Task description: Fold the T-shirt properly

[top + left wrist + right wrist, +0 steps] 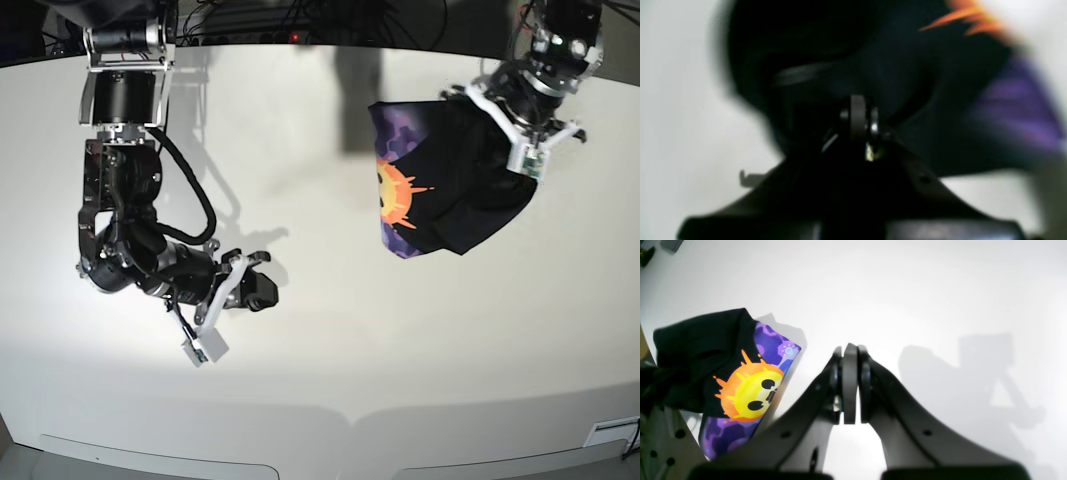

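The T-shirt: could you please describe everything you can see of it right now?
The T-shirt is black, soft-looking fabric, with an orange and yellow sun-face and purple camouflage print showing on its left part in the base view. It is folded up small rather than spread out, near the far right of the white table. The left gripper is at its upper right edge, apparently shut on a fold of black cloth; the blurred left wrist view agrees. The right gripper is shut, away from it.
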Controlling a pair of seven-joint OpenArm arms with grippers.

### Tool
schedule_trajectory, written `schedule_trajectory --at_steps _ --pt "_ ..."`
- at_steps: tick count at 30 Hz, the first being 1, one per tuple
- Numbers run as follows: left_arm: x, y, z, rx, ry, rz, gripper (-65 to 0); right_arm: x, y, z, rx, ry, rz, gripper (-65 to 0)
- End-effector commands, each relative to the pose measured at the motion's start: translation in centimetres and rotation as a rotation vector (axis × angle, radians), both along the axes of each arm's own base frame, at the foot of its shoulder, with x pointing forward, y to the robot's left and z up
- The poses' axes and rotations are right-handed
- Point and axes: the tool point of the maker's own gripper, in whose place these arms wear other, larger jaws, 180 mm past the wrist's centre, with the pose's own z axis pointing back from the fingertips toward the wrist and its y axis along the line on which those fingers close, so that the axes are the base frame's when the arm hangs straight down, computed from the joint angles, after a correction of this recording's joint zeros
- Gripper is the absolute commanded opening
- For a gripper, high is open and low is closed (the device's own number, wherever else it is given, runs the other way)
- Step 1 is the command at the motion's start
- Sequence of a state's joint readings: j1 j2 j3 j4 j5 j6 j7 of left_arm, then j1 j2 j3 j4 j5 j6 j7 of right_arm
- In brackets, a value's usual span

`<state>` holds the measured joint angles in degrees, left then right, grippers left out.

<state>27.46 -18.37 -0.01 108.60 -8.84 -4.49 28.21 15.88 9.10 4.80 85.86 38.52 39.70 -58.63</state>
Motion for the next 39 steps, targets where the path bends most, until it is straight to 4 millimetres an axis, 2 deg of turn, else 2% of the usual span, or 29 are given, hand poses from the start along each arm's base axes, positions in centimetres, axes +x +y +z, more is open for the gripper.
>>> schedule_trajectory --at_steps 1,6,10,12,14,16,19,21,25,28,31,34,39 --pt "0.9 1.6 1.3 0.025 -0.053 0.032 -65.0 1.0 0.2 2.1 0.026 -0.063 0.005 -65.0" --pt "1.6 7.2 3.2 0.09 -0.119 0.16 -65.0 0.9 0.2 2.0 0.023 -0.058 0.007 -65.0" --pt "1.7 10.2 4.4 0.129 -0.147 0.23 -65.0 0.9 0.2 2.0 0.023 -0.058 0.007 -65.0" --pt "1.6 11.0 4.9 0.125 -0.159 0.254 -65.0 0.9 0.3 2.1 0.033 -0.059 0.01 -65.0" --pt "1.9 10.4 5.3 0.047 -0.182 0.257 -65.0 0.8 0.5 2.4 0.053 -0.06 0.015 -65.0" --pt "2.3 7.4 5.6 -0.096 -0.188 0.157 -65.0 0.8 0.6 2.5 0.063 -0.061 0.018 -65.0" --pt "2.3 2.3 7.3 -0.372 -0.221 -0.017 -65.0 0.8 0.6 2.5 0.062 -0.061 0.018 -65.0" --pt "2.3 1.2 7.7 -0.433 -0.228 -0.04 -65.0 0.8 0.7 2.5 0.062 -0.061 0.018 -65.0" --pt "2.0 0.7 6.2 -0.388 -0.178 -0.055 -65.0 0.7 0.7 2.5 0.064 -0.059 0.02 -65.0" --pt "1.2 0.8 3.9 -0.396 -0.098 -0.038 -65.0 0.3 1.8 2.2 0.061 -0.048 0.053 -65.0" --pt "0.2 1.3 0.8 -0.409 -0.014 0.0 -65.0 -1.0 4.8 1.5 0.056 -0.028 0.139 -65.0" --pt "-0.8 2.5 -1.8 -0.406 0.028 0.053 -65.0 -2.6 8.9 0.9 0.052 -0.015 0.242 -65.0" --pt "-0.4 4.7 -3.9 -0.331 0.011 0.092 -65.0 -3.9 14.7 0.6 -0.015 -0.089 0.342 -65.0"
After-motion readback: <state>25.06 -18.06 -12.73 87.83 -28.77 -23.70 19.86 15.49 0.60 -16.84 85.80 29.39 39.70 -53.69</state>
